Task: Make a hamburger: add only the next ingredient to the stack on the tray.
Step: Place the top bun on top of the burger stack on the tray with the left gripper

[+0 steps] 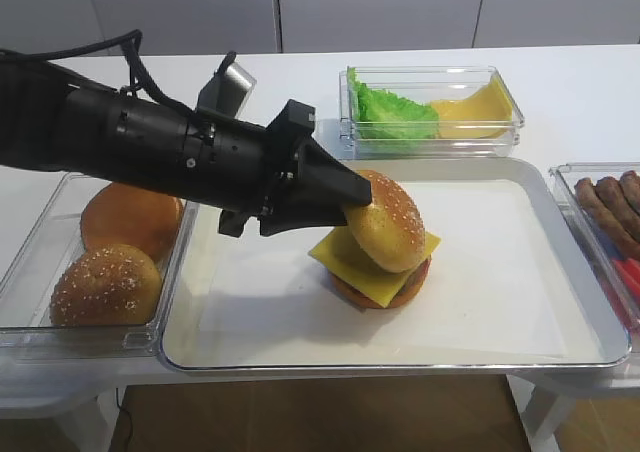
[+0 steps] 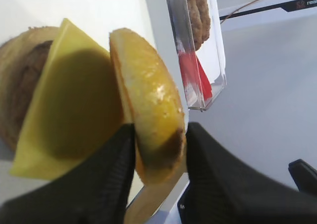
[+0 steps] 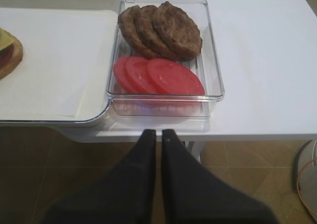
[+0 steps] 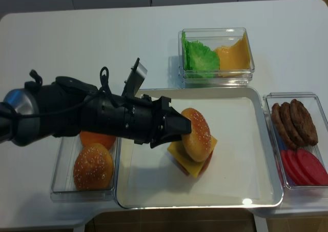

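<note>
Golden sesame-speckled bun top (image 1: 388,234), yellow cheese (image 1: 372,271)

From my overhead feed, the left gripper (image 4: 180,125) reaches in from the left and meets the left edge of the sesame bun top (image 4: 197,134). The bun top sits tilted on the cheese-topped stack (image 4: 190,161), near the middle of the silver tray (image 4: 266,155). I cannot tell the jaw gap from this angle. The right gripper is outside my view.
</note>
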